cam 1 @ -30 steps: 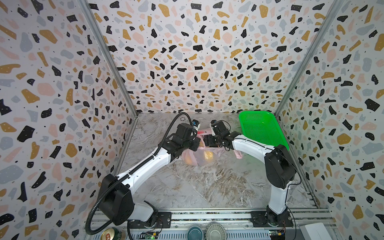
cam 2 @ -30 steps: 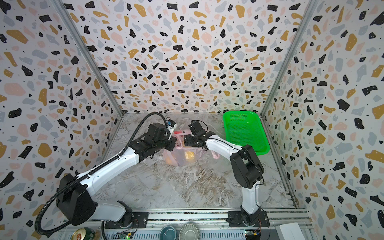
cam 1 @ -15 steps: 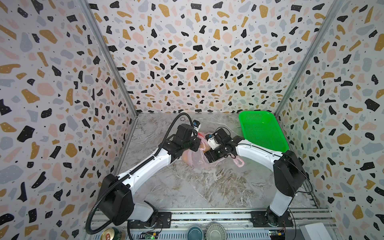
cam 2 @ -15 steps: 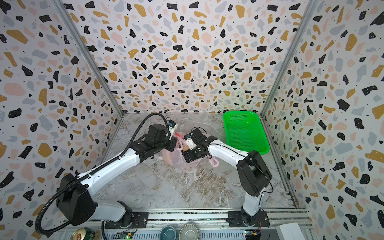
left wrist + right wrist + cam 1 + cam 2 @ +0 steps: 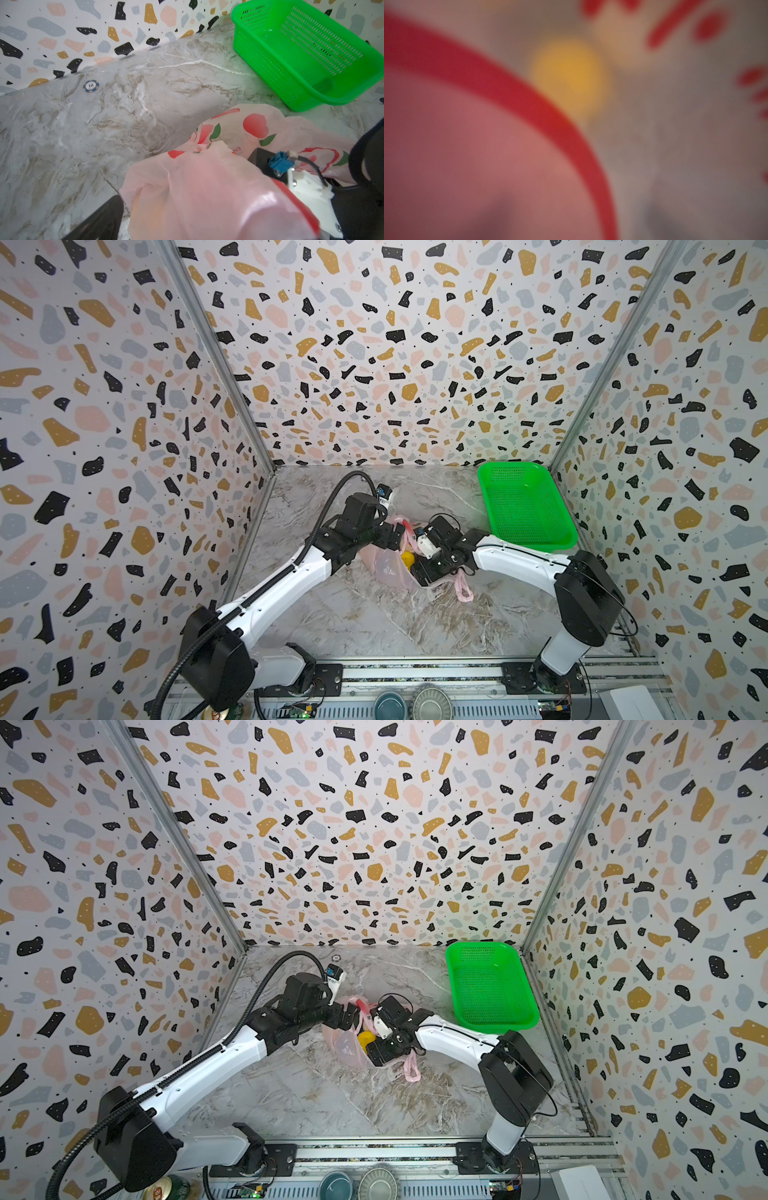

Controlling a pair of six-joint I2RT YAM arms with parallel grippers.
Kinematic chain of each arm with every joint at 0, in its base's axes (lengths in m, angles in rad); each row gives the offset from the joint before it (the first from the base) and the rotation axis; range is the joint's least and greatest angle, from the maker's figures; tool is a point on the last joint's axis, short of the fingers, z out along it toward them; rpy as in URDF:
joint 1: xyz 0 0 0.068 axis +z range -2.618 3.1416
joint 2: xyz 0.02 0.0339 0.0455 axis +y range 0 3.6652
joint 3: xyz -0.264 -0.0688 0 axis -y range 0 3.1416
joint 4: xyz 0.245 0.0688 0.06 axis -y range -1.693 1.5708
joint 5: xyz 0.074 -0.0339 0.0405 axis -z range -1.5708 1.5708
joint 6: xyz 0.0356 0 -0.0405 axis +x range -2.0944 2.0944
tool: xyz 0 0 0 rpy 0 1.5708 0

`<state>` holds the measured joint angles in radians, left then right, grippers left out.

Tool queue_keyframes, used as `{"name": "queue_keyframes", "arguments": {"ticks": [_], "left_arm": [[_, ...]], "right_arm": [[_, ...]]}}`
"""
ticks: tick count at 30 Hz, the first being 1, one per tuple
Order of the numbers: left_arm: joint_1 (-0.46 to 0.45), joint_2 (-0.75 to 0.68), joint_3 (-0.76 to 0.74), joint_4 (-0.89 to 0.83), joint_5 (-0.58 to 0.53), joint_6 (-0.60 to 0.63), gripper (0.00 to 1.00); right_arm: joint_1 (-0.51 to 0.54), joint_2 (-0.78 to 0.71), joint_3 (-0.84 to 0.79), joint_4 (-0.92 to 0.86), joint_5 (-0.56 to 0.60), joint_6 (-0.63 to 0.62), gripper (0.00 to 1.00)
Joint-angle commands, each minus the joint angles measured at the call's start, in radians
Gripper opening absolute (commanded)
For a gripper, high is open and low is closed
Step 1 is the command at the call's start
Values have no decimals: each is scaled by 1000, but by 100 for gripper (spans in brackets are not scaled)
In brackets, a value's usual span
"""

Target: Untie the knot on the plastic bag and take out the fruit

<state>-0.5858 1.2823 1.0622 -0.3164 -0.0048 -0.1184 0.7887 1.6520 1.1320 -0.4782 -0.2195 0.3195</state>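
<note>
The left pincer [image 5: 394,536] is seen released under the draped plastic bag [image 5: 384,570]. The right pincer [image 5: 424,572], buried inside, cannot be told released or clenched. The film could be snagged and torn on withdrawal.

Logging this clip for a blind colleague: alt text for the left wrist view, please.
A crumpled pink plastic bag with red fruit prints fills the foreground on a marble table. Beyond it sit a green basket and a poker chip near the speckled wall.
</note>
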Motion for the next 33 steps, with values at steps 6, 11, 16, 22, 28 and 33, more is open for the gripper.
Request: {"name": "queue_keyframes", "arguments": {"ticks": [6,11,16,22,28,33], "left_arm": [[-42,37,37,-28,-30,-19,99],[-101,109,94,-62,-147,-21,100],[-114,245,134,-136,-371,-66,99],[-113,277,95,-172,-594,-65,99],[-88,242,76,-237,-635,-55,100],[-86,190,64,-301,-620,-66,100]], "right_arm": [[-42,-162,-31,68,237,197,90],[-62,-185,-26,91,348,231,90],[-68,-200,-27,96,371,240,90],[-72,-228,-57,86,397,248,90],[-90,-244,-63,72,427,243,90],[-114,-243,-81,70,437,228,90]]}}
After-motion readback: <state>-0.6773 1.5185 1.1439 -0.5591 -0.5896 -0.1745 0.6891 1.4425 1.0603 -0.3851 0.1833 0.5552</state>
